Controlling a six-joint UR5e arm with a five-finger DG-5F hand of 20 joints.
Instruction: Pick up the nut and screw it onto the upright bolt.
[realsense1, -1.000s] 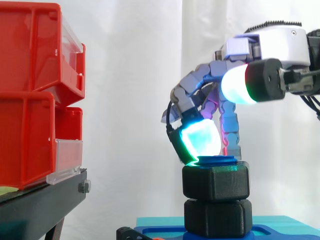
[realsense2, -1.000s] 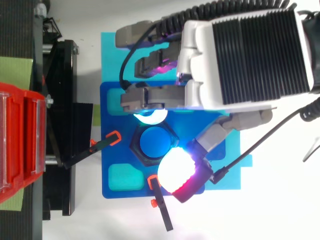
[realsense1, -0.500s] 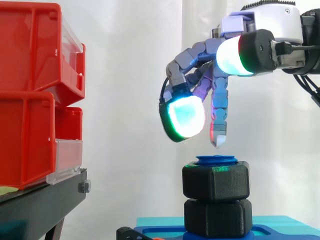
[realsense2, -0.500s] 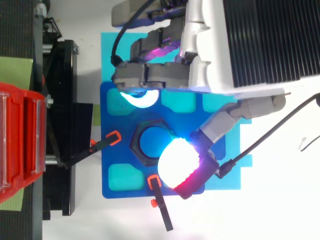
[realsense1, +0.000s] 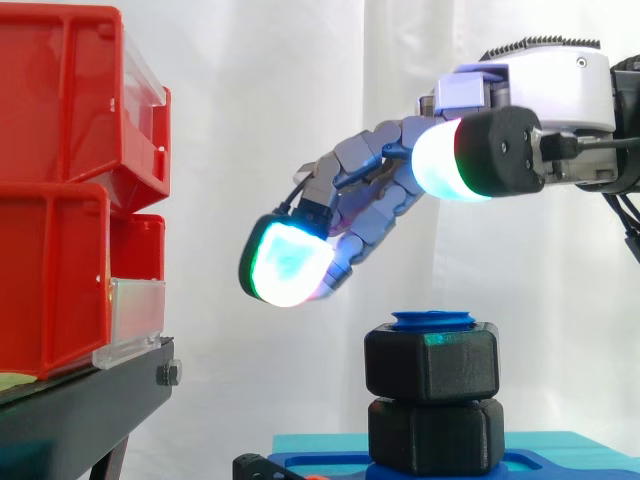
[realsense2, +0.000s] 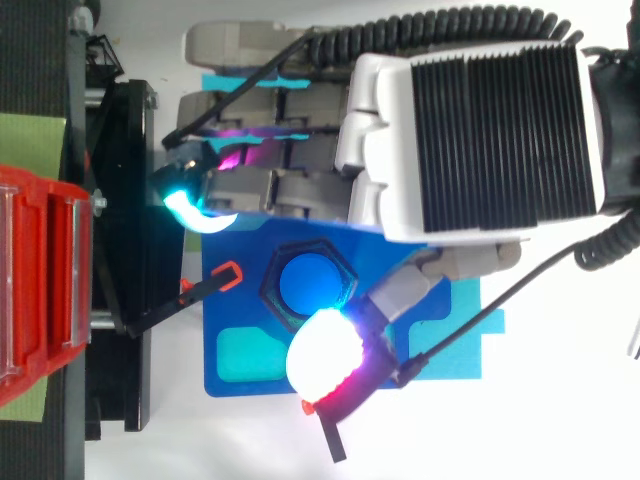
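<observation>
Though the hand (realsense1: 385, 205) hangs empty, fingers (realsense1: 350, 162) stretched out slackly, the nut (realsense1: 431, 362) sits on the upright bolt (realsense1: 431, 320) directly below the gap between thumb and fingers, its axis vertical, clear of every pad.

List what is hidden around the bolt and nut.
- Bolt thread: side view, covered by the nut, so how far it is screwed on cannot be told.
- Far part of the base: top view, under the hand.
- Base bottom: side view, cut off by the lower edge.
</observation>
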